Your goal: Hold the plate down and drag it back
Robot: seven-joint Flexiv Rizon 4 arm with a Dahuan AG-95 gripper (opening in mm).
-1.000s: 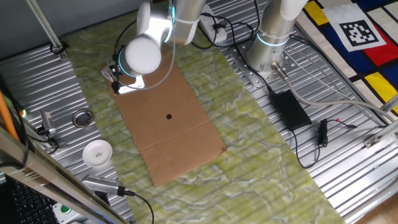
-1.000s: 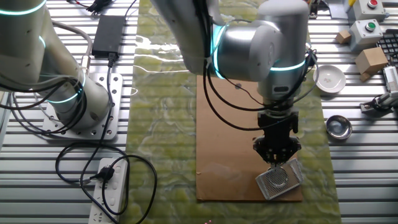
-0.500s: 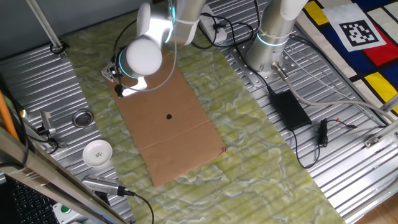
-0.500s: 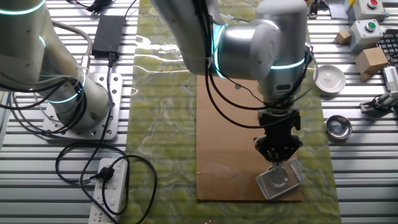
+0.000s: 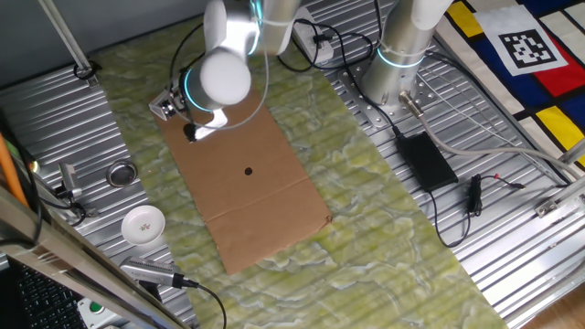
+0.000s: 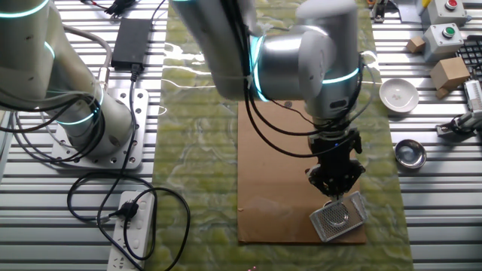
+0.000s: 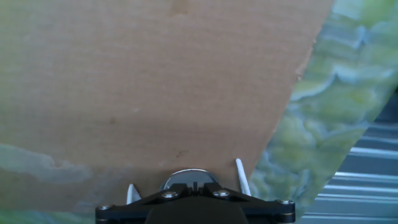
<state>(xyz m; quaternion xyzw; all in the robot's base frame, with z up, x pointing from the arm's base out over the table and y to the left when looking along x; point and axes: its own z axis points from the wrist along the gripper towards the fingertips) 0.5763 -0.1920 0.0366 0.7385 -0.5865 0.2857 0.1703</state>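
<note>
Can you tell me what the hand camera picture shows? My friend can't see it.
The robot's black tool fills the bottom edge, with a bit of the shiny round metal plate peeking out just past it. Brown cardboard covers most of the picture, and a green marbled cloth shows on the right.

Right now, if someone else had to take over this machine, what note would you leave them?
Fingers: low over the plate at a corner of the cardboard sheet, apparently pressing on it; they are shut.
Plate: on the cardboard, directly under the fingers.
Done: the arm is at the plate.
Left: hold it down and drag it back across the cardboard.
</note>
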